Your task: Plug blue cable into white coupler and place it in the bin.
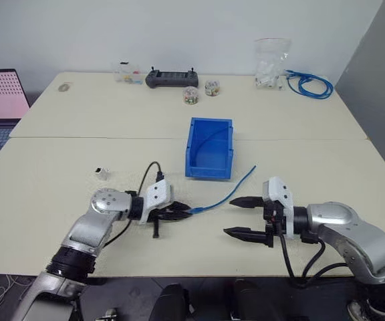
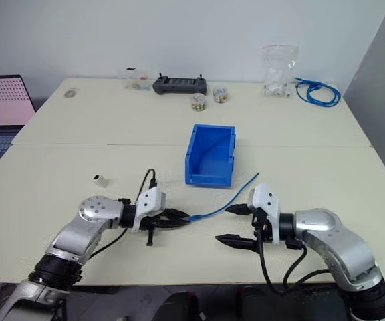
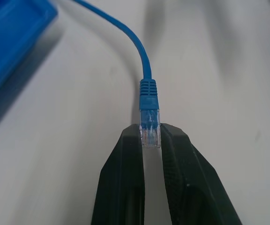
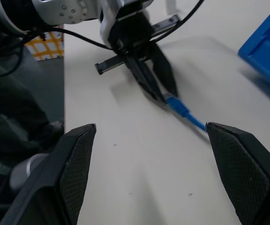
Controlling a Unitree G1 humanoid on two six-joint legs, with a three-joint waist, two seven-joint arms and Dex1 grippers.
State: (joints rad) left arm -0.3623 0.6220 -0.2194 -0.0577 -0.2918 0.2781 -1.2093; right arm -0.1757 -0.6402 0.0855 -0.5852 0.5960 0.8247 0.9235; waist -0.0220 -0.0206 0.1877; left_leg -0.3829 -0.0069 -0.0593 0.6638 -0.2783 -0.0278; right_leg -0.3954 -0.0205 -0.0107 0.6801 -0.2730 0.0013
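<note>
Blue cable (image 1: 226, 196) lies on the desk (image 1: 59, 200), running from just right of the bin (image 1: 209, 148) down to the left pincer (image 1: 183, 212), which is closed on the clear plug (image 3: 149, 129) at the near end; the wrist view shows the plug nipped between both fingertips with the boot and part of the clear head sticking out. Right pincer (image 1: 241, 217) hangs spread wide, holding nothing, facing the left one across a short gap. White coupler (image 1: 101, 173) sits alone on the desk, well to the left, apart from both arms. Step in hand looks like securing the plug before mating: keep the grip square on the plug body, leave the nose free to enter the socket, avoid pressing the latch tab. The empty pincer probably needs to take the cable from the left one. No readable writing or brand on cable, bin or coupler.
</note>
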